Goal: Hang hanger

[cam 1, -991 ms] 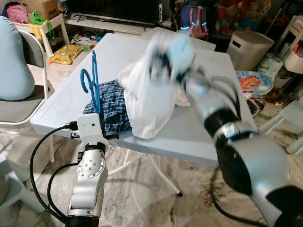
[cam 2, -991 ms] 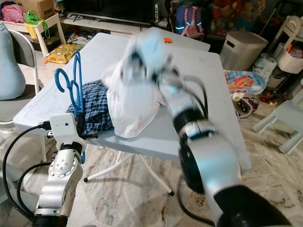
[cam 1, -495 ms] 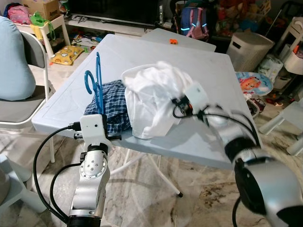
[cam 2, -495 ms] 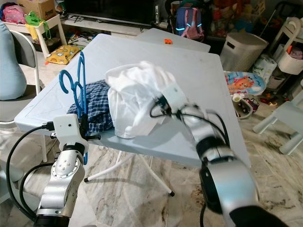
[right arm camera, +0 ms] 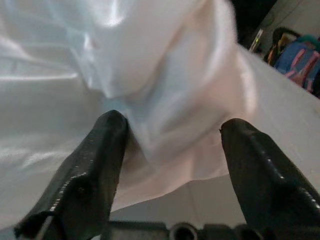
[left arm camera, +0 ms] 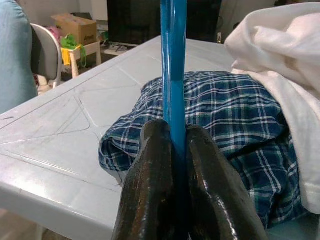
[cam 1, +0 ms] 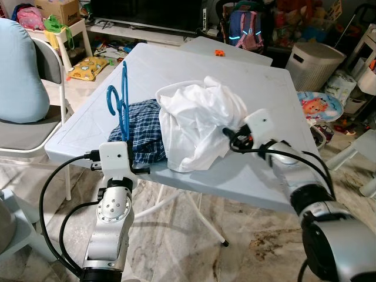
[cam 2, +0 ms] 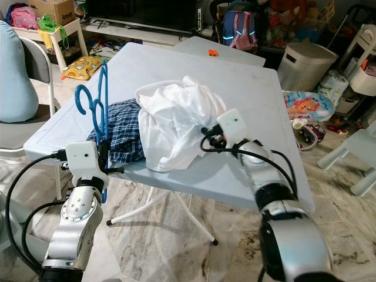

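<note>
A blue hanger (cam 1: 120,97) stands upright at the table's near left edge. My left gripper (left arm camera: 174,131) is shut on its lower bar. Behind the hanger a blue plaid shirt (cam 1: 144,126) lies on the table. A white shirt (cam 1: 197,126) is heaped partly over it. My right gripper (cam 1: 230,134) is low at the white shirt's right side. It is open, its fingers (right arm camera: 100,150) spread wide with a fold of the white cloth (right arm camera: 165,75) bulging between them.
Beyond the grey folding table (cam 1: 247,76) a small orange object (cam 1: 219,53) lies on a separate surface. A chair with a light blue cushion (cam 1: 20,76) stands to the left. A white bin (cam 1: 311,59), a backpack (cam 1: 244,29) and toys crowd the floor beyond.
My right arm has swung down from above the table to the white shirt's right side. The shirt has dropped from a lifted bundle into a heap. The left gripper still holds the hanger.
</note>
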